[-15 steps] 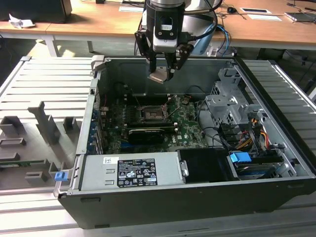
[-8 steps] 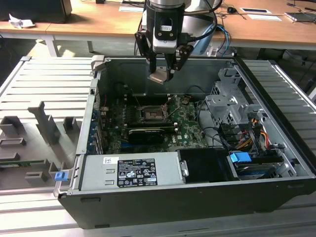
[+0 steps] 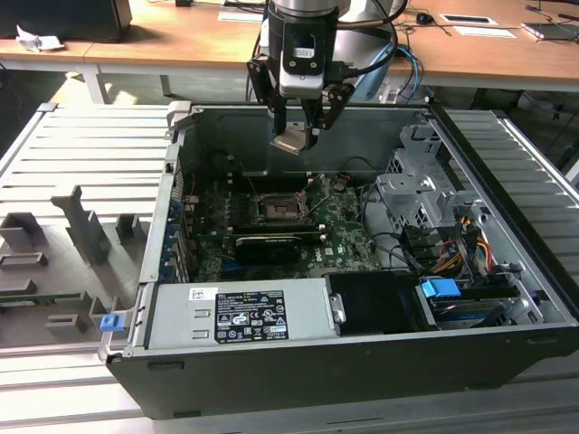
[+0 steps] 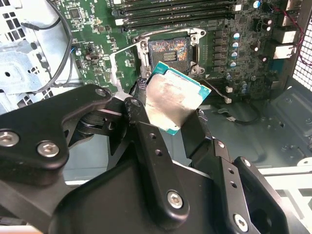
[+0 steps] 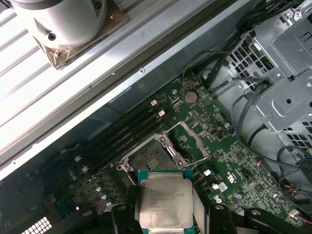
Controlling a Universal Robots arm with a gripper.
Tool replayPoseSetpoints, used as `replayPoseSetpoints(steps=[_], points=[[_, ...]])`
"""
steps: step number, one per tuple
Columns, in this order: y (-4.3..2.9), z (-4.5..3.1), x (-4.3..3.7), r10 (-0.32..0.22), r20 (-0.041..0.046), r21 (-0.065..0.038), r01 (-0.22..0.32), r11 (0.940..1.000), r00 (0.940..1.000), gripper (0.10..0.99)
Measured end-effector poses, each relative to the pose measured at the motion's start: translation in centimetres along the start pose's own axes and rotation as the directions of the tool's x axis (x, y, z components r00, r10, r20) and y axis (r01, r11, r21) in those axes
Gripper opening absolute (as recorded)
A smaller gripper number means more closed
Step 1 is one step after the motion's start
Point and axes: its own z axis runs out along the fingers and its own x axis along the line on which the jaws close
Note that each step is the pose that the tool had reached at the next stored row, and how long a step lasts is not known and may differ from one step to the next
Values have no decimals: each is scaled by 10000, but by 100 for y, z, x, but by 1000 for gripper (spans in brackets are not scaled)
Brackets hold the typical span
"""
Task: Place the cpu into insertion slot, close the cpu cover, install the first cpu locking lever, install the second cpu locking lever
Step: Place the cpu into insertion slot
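My gripper (image 3: 297, 134) hangs above the back of the open computer case, shut on the cpu (image 3: 293, 142), which it holds tilted with the silvery face showing. In both wrist views the cpu (image 4: 173, 102) (image 5: 164, 200) sits between the black fingers (image 4: 141, 124), its green edge visible. The insertion slot (image 3: 279, 210) (image 4: 169, 51) (image 5: 148, 158) lies open and dark on the green circuit board (image 3: 348, 231), well below the chip. The cpu cover (image 5: 199, 144) stands swung open beside the slot.
A long black card (image 3: 267, 244) lies just in front of the slot. The silver power supply (image 3: 235, 312) fills the case's front, and a metal drive cage (image 3: 416, 194) with cables sits at the exterior view's right. Black memory slots (image 5: 126, 131) run beside the socket.
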Motion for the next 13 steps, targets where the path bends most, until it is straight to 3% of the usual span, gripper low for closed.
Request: replayPoseSetpoints(steps=[13], points=[[0,3,0,22,2,-1,-22,10000,10000,529]])
